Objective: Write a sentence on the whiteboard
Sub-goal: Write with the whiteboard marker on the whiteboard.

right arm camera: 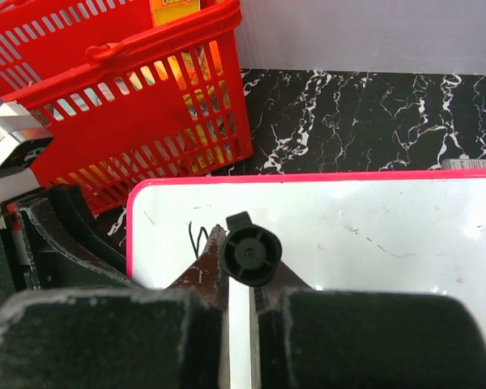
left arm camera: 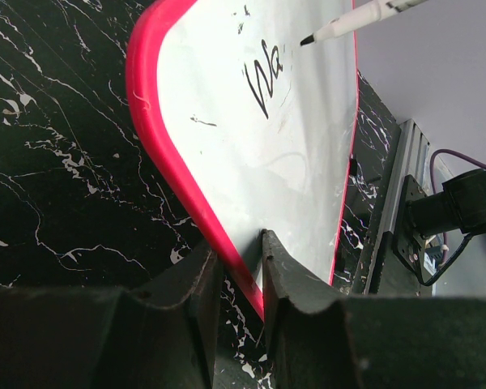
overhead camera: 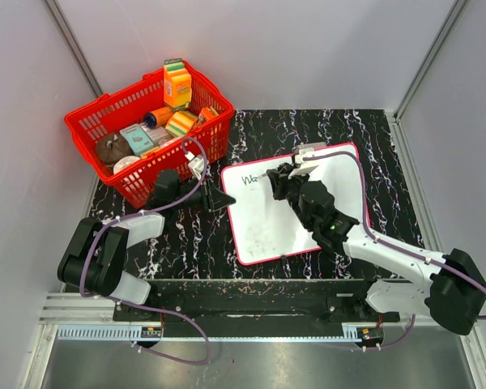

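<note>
The whiteboard [overhead camera: 275, 227] is at a slant above the black marble table, its red-pink frame tilted. "Wa" [left arm camera: 267, 77] is written in black near its top left corner. My left gripper [overhead camera: 221, 198] is shut on the board's left frame edge, one finger on each side of it [left arm camera: 241, 267]. My right gripper [overhead camera: 277, 180] is over the board's upper part, shut on a white marker [left arm camera: 364, 18] with its black tip just right of the letters. The marker's black end cap [right arm camera: 249, 254] shows between the right fingers, with the whiteboard [right arm camera: 373, 235] below.
A red basket [overhead camera: 215, 138] full of groceries stands at the back left, close to the left arm; it also shows in the right wrist view [right arm camera: 146, 121]. A small grey-white object [overhead camera: 310, 150] lies at the board's far edge. A metal rail [overhead camera: 243, 312] runs along the near edge.
</note>
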